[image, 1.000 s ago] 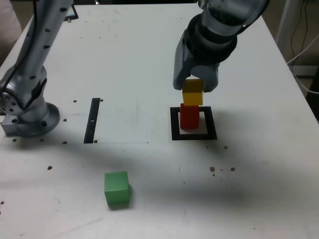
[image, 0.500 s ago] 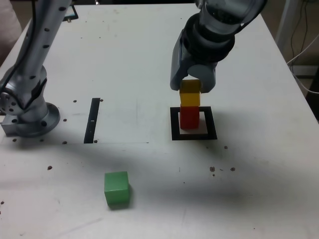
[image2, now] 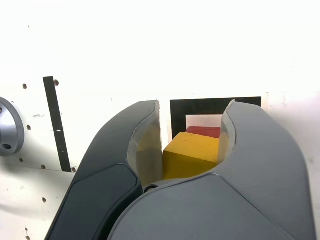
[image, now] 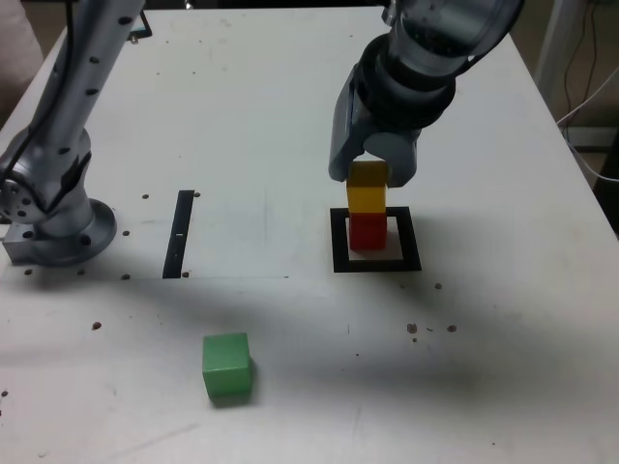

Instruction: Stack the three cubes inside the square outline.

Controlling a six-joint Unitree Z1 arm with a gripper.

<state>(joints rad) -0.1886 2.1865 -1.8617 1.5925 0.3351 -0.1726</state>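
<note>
Here, the fingers grip the yellow cube above the red cube, the pair's long axis upright.

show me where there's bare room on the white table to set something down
There is bare white surface between the solid green cube and the exterior view's right edge, and more between the thin black strip and the thick black square outline. It's crowded at that outline: the red cube, yellow cube and gripper.
</note>
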